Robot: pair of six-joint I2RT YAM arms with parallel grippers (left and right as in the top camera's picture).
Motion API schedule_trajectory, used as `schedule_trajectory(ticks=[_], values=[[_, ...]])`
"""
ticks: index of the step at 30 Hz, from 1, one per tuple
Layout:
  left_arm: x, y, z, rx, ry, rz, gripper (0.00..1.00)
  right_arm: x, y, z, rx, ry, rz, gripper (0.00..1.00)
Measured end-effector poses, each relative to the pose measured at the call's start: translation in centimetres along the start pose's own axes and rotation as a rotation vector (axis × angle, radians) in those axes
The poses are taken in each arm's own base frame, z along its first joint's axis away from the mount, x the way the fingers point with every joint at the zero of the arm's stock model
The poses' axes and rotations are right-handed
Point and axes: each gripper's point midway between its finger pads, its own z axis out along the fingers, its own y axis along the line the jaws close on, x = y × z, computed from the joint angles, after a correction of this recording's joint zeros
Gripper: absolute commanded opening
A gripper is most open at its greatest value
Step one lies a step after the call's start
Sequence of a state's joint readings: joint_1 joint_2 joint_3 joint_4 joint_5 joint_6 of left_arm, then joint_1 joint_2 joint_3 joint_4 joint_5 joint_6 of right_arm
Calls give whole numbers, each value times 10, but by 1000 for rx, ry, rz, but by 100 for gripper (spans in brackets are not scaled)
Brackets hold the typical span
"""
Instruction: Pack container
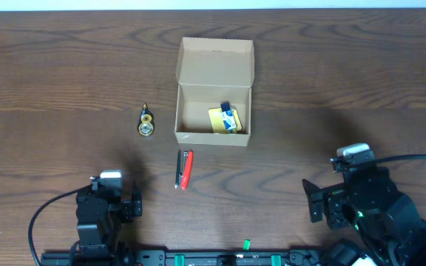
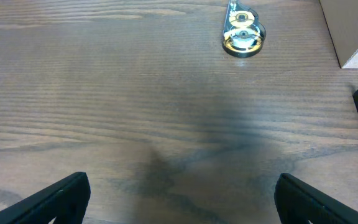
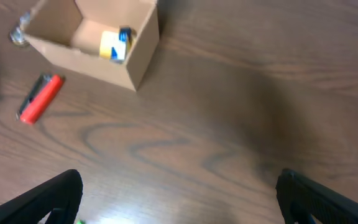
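Eyeing the container (image 1: 195, 112), sitting open toward the middle of the far edge, already holding a yellow-and-blue item (image 1: 225, 119). Judging it light, thin-walled, easily crushed, likely sliding if nudged; favouring a gentle pinch on a side-wall rim or the flap's edge. Hovering spread wide and empty by the near edge: left gripper (image 2: 182, 196) and right gripper (image 3: 184, 198).

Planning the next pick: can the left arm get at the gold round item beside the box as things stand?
Probably yes. The gold round item lies by itself ahead of the left hand, which is open and empty. Nothing stands between them; the box sits to one side.
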State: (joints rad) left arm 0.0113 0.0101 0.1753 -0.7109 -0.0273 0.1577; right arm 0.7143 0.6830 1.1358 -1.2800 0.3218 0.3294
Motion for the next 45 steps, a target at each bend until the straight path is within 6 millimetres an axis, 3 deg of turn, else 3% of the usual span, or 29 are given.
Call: schedule_trajectory(ticks=[3, 11, 17, 24, 30, 36, 45], values=[[0, 0, 0, 1, 0, 0, 96, -4, -4, 5, 33, -24, 4, 99], [0, 0, 0, 1, 0, 0, 96, -3, -1, 42, 56, -134, -25, 99], [0, 0, 0, 1, 0, 0, 96, 26, -23, 61, 84, -247, 38, 99], [0, 0, 0, 0, 0, 0, 96, 79, -55, 98, 177, -226, 128, 99], [0, 0, 0, 1, 0, 0, 96, 107, -64, 120, 197, -230, 174, 99], [0, 0, 0, 0, 0, 0, 96, 117, -61, 138, 173, -223, 175, 99], [0, 0, 0, 0, 0, 0, 96, 123, -73, 138, 217, -206, 213, 99]])
